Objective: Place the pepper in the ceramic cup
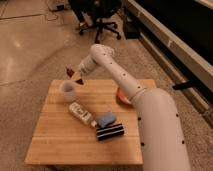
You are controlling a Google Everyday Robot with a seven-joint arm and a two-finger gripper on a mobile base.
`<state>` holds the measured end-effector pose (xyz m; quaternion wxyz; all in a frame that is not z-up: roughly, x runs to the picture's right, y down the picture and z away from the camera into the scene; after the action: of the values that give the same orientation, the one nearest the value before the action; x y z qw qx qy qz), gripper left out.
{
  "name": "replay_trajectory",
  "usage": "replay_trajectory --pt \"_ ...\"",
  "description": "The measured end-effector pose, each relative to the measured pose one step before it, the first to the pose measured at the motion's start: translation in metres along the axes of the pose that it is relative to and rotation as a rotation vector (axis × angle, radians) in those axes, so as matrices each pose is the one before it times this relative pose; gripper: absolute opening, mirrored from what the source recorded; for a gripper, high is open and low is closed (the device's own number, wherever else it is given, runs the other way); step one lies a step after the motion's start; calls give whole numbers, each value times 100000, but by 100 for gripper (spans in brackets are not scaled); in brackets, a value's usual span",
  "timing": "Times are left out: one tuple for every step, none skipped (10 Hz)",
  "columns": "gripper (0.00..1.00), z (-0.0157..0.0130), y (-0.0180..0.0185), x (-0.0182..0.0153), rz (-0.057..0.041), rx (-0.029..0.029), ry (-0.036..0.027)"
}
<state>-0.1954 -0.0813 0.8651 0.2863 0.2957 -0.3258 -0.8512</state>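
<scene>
Camera view: we've got the gripper (74, 76) up in the air, just above and a touch right of the ceramic cup (67, 91), w/ its fingers clamped on the pepper (70, 73). The pepper shows as a small dark red bit at the claw tip, clear of the cup rim, not inside it. The cup stands upright near the far left corner of the wooden table (60, 140).

Moving outward, we see the white arm (117, 70) reaching from the bottom right, across the table, elbow bent high over the far edge. Nearer us from the cup lies a white bottle (81, 113) on its side, angled, w/ a blue object (105, 119) just beside its cap end and a dark striped object (110, 133) next to that. An orange-red plate (121, 96) sits at the far right, mostly hidden behind the arm. Past the table, an office chair (100, 15) stands on the floor.
</scene>
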Motion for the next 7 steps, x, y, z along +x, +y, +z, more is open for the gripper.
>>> replay_trajectory --pt "0 731 13 381 -712 1117 561" --pt "4 595 -6 181 -39 885 277" --pt "11 517 -43 121 274 863 303" --pt "26 870 -155 106 663 1630 490" --pt "33 339 -101 55 243 815 339" --pt "42 377 -110 75 242 938 433" --pt "54 438 -205 241 194 1273 782"
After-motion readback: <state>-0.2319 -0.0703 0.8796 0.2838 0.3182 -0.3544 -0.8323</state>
